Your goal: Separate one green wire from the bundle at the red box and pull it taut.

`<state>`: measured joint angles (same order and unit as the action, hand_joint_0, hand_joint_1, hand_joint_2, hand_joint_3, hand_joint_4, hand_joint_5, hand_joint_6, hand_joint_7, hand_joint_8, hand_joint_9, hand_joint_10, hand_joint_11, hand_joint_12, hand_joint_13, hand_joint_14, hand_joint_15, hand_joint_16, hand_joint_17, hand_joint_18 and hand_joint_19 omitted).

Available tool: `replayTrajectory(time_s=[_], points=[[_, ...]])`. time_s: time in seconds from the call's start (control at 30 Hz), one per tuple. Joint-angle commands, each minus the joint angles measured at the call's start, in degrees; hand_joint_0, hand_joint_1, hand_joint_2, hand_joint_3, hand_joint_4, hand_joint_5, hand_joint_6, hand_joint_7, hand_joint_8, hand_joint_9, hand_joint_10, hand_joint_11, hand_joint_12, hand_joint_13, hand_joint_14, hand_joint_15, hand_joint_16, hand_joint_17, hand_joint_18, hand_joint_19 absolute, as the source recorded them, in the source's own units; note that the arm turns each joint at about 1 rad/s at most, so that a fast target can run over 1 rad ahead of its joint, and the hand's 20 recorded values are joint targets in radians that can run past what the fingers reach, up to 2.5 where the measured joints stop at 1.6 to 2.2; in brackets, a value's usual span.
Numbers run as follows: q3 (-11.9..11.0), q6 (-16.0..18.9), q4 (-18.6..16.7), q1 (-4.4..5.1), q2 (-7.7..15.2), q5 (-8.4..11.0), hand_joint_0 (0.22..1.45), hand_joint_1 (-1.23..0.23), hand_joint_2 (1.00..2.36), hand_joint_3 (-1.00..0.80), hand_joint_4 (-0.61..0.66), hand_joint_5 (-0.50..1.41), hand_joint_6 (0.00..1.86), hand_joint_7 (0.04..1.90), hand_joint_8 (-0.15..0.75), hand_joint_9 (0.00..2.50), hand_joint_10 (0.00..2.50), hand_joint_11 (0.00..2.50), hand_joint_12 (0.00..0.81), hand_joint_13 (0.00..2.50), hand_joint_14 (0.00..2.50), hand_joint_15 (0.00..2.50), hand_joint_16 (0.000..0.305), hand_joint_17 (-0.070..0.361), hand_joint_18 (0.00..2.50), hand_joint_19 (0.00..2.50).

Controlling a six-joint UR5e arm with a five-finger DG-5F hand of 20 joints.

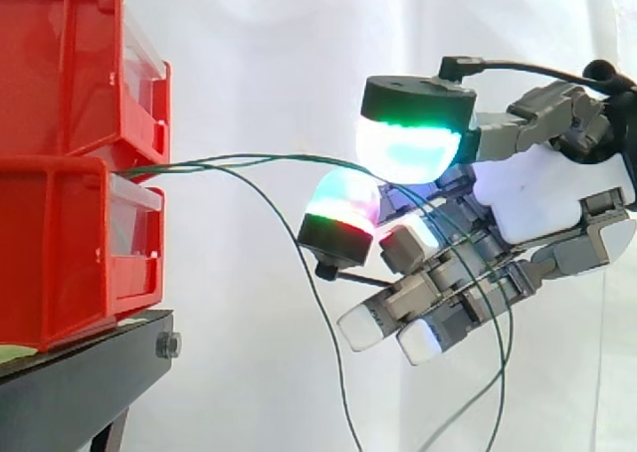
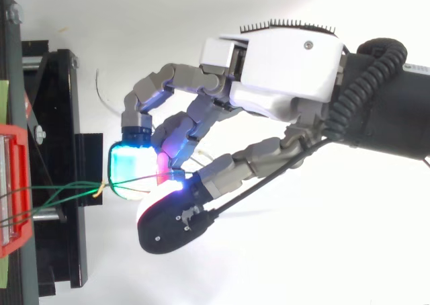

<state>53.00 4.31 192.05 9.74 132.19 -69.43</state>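
Grasping with the hand [image 1: 547,193], level with the gap between the two stacked red bins [image 1: 60,243] and well off to their right in the side view. Pinching one green wire [image 1: 299,158] between two curled, glowing fingertips [image 1: 413,143], cyan-green above and red-green below. Stretched almost straight from that pinch to the gap between the bins, with only a slight arch. Gathered with the other strands of the bundle [image 2: 70,187] by a small yellow tie [image 2: 99,190], out from the bins toward the hand. Hanging slack right of the bins and looping down past the hand, further green strands. Under the bins, a black stand [image 1: 70,382]; behind the bins, a white curtain [image 1: 249,54].
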Motion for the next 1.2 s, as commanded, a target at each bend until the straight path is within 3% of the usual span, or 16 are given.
replayTrajectory(time_s=[0.0,0.1,0.2,0.43,0.6,0.73,0.97,1.17], points=[[0.00,0.00,0.08,0.02,0.00,0.00,0.59,-0.90,1.00,-0.50,0.11,-0.14,0.88,0.97,0.251,1.04,0.02,0.84,0.334,0.64,0.02,0.43,0.045,0.102,0.57,0.54],[0.00,0.00,0.16,-0.07,0.00,0.00,0.51,-0.80,1.00,-0.50,0.11,-0.13,0.88,0.96,0.268,1.06,0.02,0.85,0.347,0.65,0.02,0.43,0.048,0.109,0.59,0.53],[0.00,0.00,0.16,-0.07,0.00,0.00,0.53,-0.68,1.00,-0.50,0.11,-0.13,0.88,0.96,0.266,1.07,0.02,0.83,0.346,0.66,0.02,0.43,0.048,0.107,0.59,0.54],[0.00,0.00,0.08,-0.07,0.00,0.00,0.57,-0.62,1.01,-0.37,0.10,-0.13,0.87,0.99,0.264,1.07,0.02,0.85,0.339,0.65,0.02,0.44,0.046,0.103,0.56,0.56],[0.00,0.00,0.08,-0.07,0.00,0.00,0.57,-0.63,1.02,-0.29,0.09,-0.13,0.87,0.99,0.268,1.07,0.02,0.84,0.340,0.65,0.02,0.44,0.046,0.104,0.56,0.56],[0.00,0.00,0.08,-0.07,0.00,0.00,0.58,-0.76,1.02,-0.25,0.10,-0.14,0.88,0.98,0.266,1.04,0.02,0.85,0.343,0.64,0.02,0.45,0.046,0.104,0.56,0.56],[0.00,0.00,0.16,-0.25,-0.09,0.00,0.63,-0.91,1.00,-0.47,0.09,-0.15,0.88,0.95,0.252,1.02,0.02,0.84,0.334,0.64,0.02,0.43,0.045,0.102,0.56,0.55],[0.00,0.09,0.16,-0.33,0.00,0.09,0.56,-0.84,1.00,-0.50,0.11,-0.14,0.88,0.95,0.258,1.03,0.02,0.84,0.337,0.64,0.02,0.43,0.046,0.104,0.58,0.54]])
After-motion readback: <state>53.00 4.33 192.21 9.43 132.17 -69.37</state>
